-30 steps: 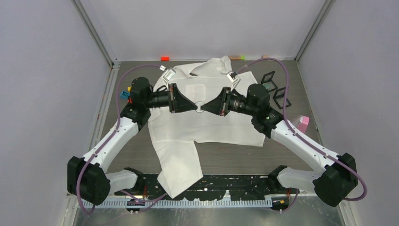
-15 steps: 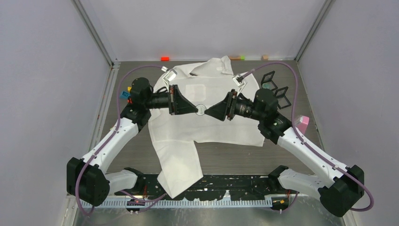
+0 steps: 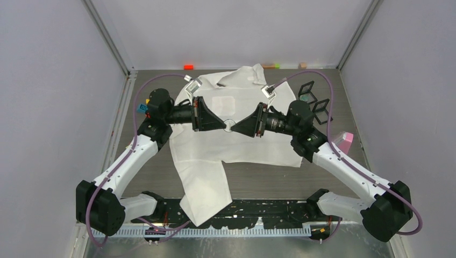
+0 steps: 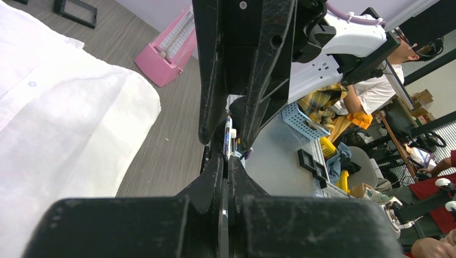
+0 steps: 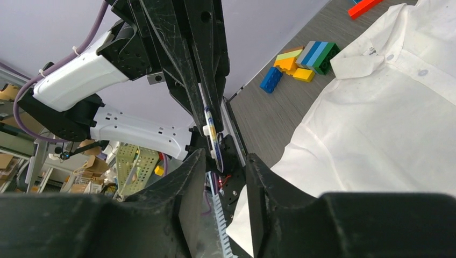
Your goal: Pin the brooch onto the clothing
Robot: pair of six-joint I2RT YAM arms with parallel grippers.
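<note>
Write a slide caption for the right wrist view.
Mid-air, the left gripper pinches the brooch edge-on, facing the open right gripper, with the white shirt spread out to the right.

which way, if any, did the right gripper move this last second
yes, slightly toward the near edge: the right gripper sits farther from the chest pocket of the shirt

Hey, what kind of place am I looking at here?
Likely a robotics lab test cell: a left arm and right arm bolted to a table with panel walls, a person and a blue basket beyond.
</note>
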